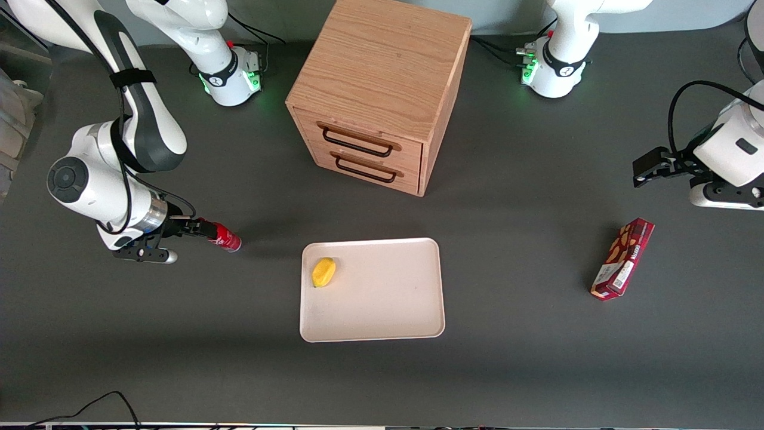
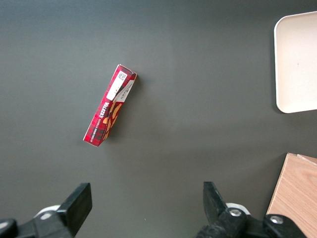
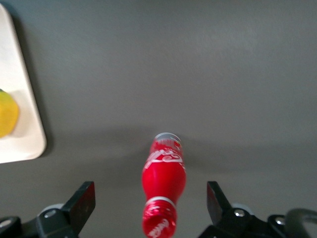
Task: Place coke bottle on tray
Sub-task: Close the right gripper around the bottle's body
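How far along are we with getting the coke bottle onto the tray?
Early stage. Done: the gripper has reached the coke bottle, which stands on the table toward the working arm's end. In hand: its fingers stand open either side of the bottle, not yet closed. Left: grasp, lift and carry to the tray, which holds only a yellow fruit.

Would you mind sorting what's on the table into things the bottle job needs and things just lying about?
Needed:
coke bottle, standing on the table between the fingers of the open gripper, toward the working arm's end
tray

Lying about:
yellow fruit, on the tray
snack box, toward the parked arm's end
drawer cabinet
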Robot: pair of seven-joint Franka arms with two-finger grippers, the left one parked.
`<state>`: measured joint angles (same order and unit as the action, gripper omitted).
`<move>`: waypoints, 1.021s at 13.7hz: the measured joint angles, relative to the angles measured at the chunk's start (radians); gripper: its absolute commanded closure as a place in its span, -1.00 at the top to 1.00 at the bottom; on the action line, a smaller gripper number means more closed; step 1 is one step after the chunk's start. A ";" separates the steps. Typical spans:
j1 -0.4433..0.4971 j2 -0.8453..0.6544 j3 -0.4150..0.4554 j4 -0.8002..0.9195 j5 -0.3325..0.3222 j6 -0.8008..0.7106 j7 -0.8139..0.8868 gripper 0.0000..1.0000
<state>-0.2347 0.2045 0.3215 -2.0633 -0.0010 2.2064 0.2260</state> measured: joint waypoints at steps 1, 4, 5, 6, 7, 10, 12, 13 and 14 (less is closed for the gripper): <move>-0.006 -0.002 0.000 -0.017 0.001 0.008 0.000 1.00; -0.014 -0.004 0.001 -0.044 0.033 0.014 0.000 1.00; -0.014 -0.004 0.004 -0.046 0.038 0.014 0.000 0.90; -0.014 -0.004 0.009 -0.045 0.040 0.014 0.000 0.69; -0.014 -0.004 0.015 -0.046 0.041 0.014 0.001 0.35; -0.014 -0.005 0.018 -0.046 0.041 0.014 0.002 -0.62; -0.015 -0.005 0.018 -0.047 0.041 0.014 0.002 -1.00; -0.015 -0.005 0.018 -0.047 0.041 0.014 0.002 -1.00; -0.017 -0.007 0.018 -0.047 0.041 0.014 0.002 -1.00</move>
<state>-0.2514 0.1979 0.3395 -2.1099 0.0399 2.2207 0.2277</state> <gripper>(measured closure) 0.678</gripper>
